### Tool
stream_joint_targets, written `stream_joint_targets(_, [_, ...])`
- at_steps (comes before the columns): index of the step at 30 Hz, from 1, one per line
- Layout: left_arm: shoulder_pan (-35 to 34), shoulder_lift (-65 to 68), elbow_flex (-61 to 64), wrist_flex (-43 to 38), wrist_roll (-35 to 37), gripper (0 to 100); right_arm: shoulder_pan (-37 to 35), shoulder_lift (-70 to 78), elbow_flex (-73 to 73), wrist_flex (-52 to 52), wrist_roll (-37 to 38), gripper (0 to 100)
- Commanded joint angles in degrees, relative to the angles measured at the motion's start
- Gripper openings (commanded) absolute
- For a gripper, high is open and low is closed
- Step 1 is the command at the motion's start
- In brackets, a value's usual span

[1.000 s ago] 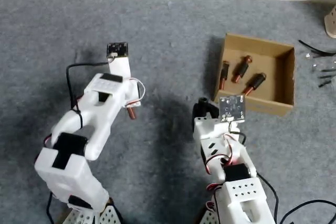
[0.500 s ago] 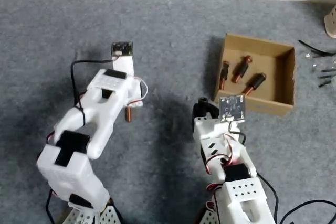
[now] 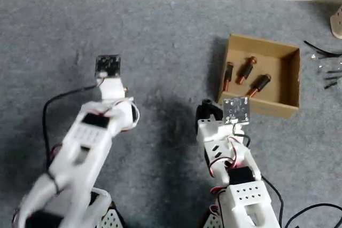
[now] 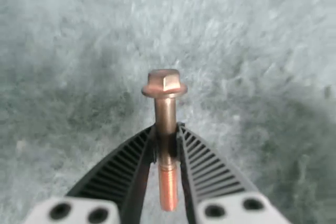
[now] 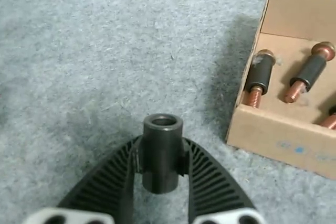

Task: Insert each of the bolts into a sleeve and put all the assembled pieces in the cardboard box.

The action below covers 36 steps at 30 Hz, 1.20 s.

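Two arms of mine work over grey carpet (image 3: 171, 36). The box (image 3: 267, 109) sits ahead of my right arm with three assembled pieces (image 3: 246, 70) inside. My right gripper (image 5: 163, 149) pinches a black sleeve (image 5: 161, 161) near the box. My left gripper (image 4: 167, 129), well apart, clamps a copper bolt (image 4: 165, 106) by its shank, head outward.

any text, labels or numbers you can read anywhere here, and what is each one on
Cardboard box: a faint blue print on its outer wall, too blurred to read.
Bolt: no marking that can be read.
Sleeve: no marking that can be read.
No text in these pictures is legible enough to quote.
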Motion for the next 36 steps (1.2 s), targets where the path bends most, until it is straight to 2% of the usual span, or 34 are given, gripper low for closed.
stream_joint_targets(1, [0.3,-15.2,7.1,-5.8,-0.4,0,0.3,-1.5,-0.6,-2.2,0.6,0.5])
stream_joint_targets(11, [0.4,-40.5,23.5,-14.2,-0.4,0,-2.6,-1.6,-0.1,-2.2,0.6,0.5])
stream_joint_targets(26, [0.4,-69.1,36.9,-14.2,-0.4,1,-0.3,-1.7,-0.6,-2.2,0.3,0.5])
stream_joint_targets(36, [0.4,-71.5,36.8,-14.1,-0.4,1,-0.3,-1.9,-0.6,-2.2,0.2,0.5])
